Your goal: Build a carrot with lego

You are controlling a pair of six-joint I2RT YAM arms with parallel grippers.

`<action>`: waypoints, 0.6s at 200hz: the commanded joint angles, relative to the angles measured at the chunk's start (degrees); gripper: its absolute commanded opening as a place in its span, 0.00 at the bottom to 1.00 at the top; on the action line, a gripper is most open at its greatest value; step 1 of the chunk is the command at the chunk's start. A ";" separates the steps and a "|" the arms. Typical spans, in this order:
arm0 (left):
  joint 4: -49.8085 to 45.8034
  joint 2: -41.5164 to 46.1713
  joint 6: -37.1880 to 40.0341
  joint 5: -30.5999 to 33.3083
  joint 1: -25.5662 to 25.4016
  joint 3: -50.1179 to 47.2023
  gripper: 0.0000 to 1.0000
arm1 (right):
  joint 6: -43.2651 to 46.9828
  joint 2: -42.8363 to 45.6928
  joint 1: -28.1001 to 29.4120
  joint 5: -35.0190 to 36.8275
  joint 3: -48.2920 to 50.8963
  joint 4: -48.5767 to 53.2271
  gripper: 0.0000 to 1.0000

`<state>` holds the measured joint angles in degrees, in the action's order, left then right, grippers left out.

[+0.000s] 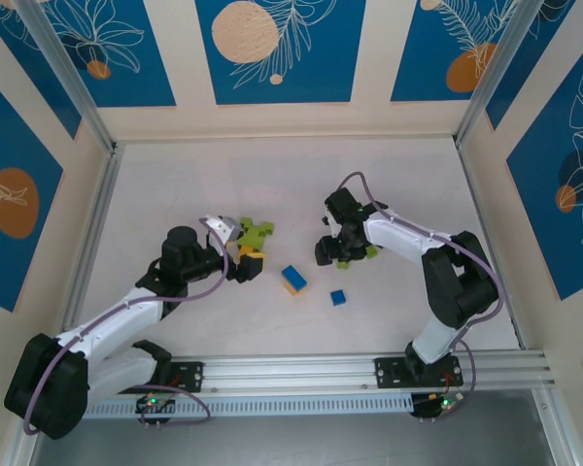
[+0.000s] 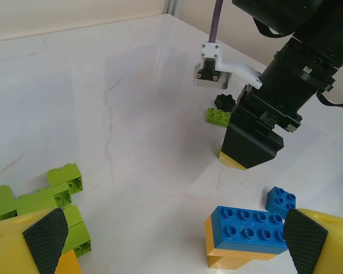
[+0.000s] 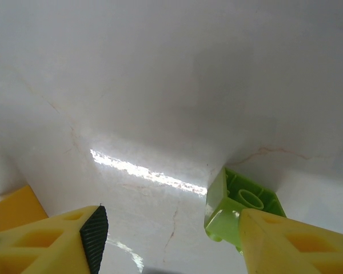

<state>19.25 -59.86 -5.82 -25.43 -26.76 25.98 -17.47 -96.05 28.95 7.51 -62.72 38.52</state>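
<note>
My left gripper (image 1: 250, 260) (image 2: 171, 242) is open high over the table, its fingers (image 2: 46, 240) wide apart with bare table between them. Lime green lego bricks (image 1: 256, 233) (image 2: 51, 191) lie clustered by its left finger. A blue brick stacked on an orange one (image 1: 292, 280) (image 2: 248, 228) stands by its right finger, with a small blue brick (image 1: 338, 297) (image 2: 281, 201) just beyond. My right gripper (image 1: 332, 254) (image 3: 168, 237) is open, pointing down at the table. A lime green brick (image 3: 240, 200) (image 1: 358, 256) leans tilted against its right finger, hollow underside showing.
In the left wrist view another green brick (image 2: 220, 116) and a tiny black piece (image 2: 224, 101) lie behind the right arm's gripper (image 2: 254, 140). An orange edge (image 3: 14, 208) shows at the left of the right wrist view. Patterned walls (image 1: 272, 49) enclose the white table (image 1: 194, 184).
</note>
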 commanded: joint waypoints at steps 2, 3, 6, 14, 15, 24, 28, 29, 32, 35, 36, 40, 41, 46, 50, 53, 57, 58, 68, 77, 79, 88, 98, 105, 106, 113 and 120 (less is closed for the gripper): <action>1.33 -0.19 0.73 -1.29 0.13 1.58 1.00 | 1.24 -1.62 -0.56 -0.74 -1.94 0.58 0.65; 1.32 -0.18 0.73 -1.29 0.09 1.60 0.99 | 1.23 -1.70 -0.56 -0.74 -2.00 0.54 0.65; 1.32 -0.18 0.73 -1.22 0.16 1.55 0.99 | 1.33 -1.86 -0.52 -0.74 -2.12 0.54 0.65; 1.33 -0.17 0.73 -1.29 0.08 1.59 0.99 | 1.37 -2.32 -0.52 -0.61 -2.36 0.67 0.65; 1.33 -0.22 0.73 -1.29 0.06 1.60 0.99 | 1.43 -2.35 -0.54 -0.59 -2.38 0.67 0.64; 1.27 -0.17 0.74 -1.28 0.12 1.60 0.99 | 1.50 -2.79 -0.58 -0.43 -2.58 0.65 0.65; 1.32 -0.22 0.82 -1.17 0.09 1.57 0.99 | 1.56 -2.98 -0.64 -0.35 -2.67 0.58 0.65; 1.32 -0.20 0.77 -1.18 0.11 1.55 0.99 | 1.52 -3.04 -0.65 -0.32 -2.67 0.58 0.65; 1.26 -0.18 0.73 -1.20 0.11 1.51 0.99 | 1.56 -3.13 -0.65 -0.30 -2.75 0.59 0.65; 1.39 -0.22 0.73 -1.20 0.12 1.60 0.99 | 1.57 -3.27 -0.69 -0.22 -2.80 0.57 0.65; 1.36 -0.24 0.73 -1.20 0.13 1.61 0.99 | 1.52 -3.36 -0.71 -0.22 -2.83 0.53 0.65; 1.40 -0.34 0.73 -1.23 0.13 1.58 0.99 | 1.54 -3.55 -0.74 -0.17 -2.89 0.50 0.65; 1.40 -0.34 0.77 -1.22 0.17 1.56 0.99 | 1.51 -3.58 -0.74 -0.15 -2.91 0.50 0.65; 1.41 -0.39 0.73 -1.22 0.16 1.54 0.99 | 1.60 -3.79 -0.83 0.00 -3.00 0.42 0.65; 1.41 -0.36 0.73 -1.26 0.13 1.60 0.99 | 1.65 -4.02 -0.91 0.12 -3.07 0.41 0.64; 1.45 -0.35 0.73 -1.22 0.18 1.59 1.00 | 1.63 -4.10 -0.91 0.25 -3.15 0.34 0.64; 1.41 -0.39 0.73 -1.28 0.14 1.62 0.99 | 1.60 -4.26 -1.04 0.39 -3.24 0.33 0.65; 1.41 -0.42 0.73 -1.29 0.09 1.62 0.99 | 1.58 -4.34 -1.06 0.44 -3.26 0.33 0.65; 1.41 -0.47 0.73 -1.28 0.13 1.58 0.99 | 1.71 -4.89 -1.45 0.49 -3.49 0.13 0.65; 1.37 -0.44 0.73 -1.37 0.09 1.61 0.99 | 1.75 -5.37 -2.02 0.12 -3.68 -0.09 0.64; 1.40 -0.44 0.79 -1.38 0.10 1.58 0.99 | 1.74 -5.42 -2.18 -0.04 -3.72 -0.15 0.65; 1.45 -0.35 0.81 -1.28 0.13 1.57 0.99 | 2.01 -6.00 -3.09 -0.73 -3.89 -0.51 0.64; 1.38 -0.28 0.82 -1.24 0.12 1.61 0.99 | 2.37 -6.60 -3.98 -1.13 -4.06 -0.86 0.64; 1.32 -0.31 0.82 -1.27 0.10 1.57 0.99 | 2.58 -6.76 -4.64 -1.43 -4.14 -1.11 0.64; 1.32 -0.28 0.82 -1.19 0.16 1.60 0.99 | 2.64 -6.81 -4.71 -1.48 -4.16 -1.14 0.64; 1.32 -0.27 0.82 -1.28 0.18 1.55 0.99 | 2.84 -7.00 -5.46 -2.18 -4.14 -1.48 0.64; 1.32 -0.27 0.82 -1.28 0.11 1.61 0.99 | 2.97 -7.15 -6.07 -2.78 -4.25 -1.71 0.64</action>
<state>19.22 -59.88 -5.80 -25.43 -26.76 25.98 -16.01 -100.75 25.15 7.01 -67.07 37.30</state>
